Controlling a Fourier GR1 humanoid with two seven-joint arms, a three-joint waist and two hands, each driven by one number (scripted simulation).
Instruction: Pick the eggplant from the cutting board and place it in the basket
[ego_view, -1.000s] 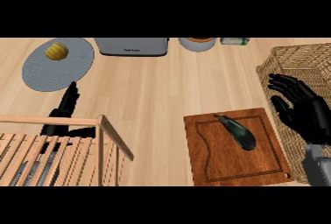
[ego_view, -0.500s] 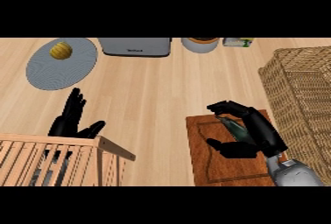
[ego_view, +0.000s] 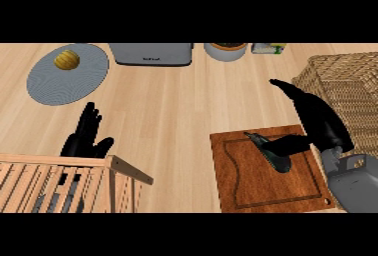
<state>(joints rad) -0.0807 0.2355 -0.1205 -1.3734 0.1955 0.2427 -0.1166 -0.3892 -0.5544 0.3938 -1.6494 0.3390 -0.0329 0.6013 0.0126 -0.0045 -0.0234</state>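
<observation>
**Eggplant on the board, grasp just forming, basket not yet reached**

The eggplant (ego_view: 272, 152) lies on the wooden cutting board (ego_view: 251, 185), in its upper half, dark and slender, with its narrow end pointing up and left. It has not been lifted: it rests flat on the board, so the carrying and placing are all left to do.

The right hand (ego_view: 316, 122) hangs over the board's upper right corner. Its thumb reaches across to touch the eggplant near the middle, while the fingers stretch up and to the left, not wrapped round anything. The hand reads as open, in contact but not yet holding. By my judgement the step in hand is the grasp itself: the fingers must come round the eggplant before it can be raised.

The wicker basket (ego_view: 347, 90) stands just right of the board, at the view's right edge, close behind the right hand. Nothing of the eggplant is in it. The move from board to basket looks short once the eggplant is held.

Further out, the left hand (ego_view: 85, 137) rests open on the bench (ego_view: 177, 105), fingers up, just above a wooden slatted crate (ego_view: 66, 182) at the lower left. A grey plate (ego_view: 55, 85) carrying a yellow fruit (ego_view: 66, 59) sits at the upper left.
</observation>
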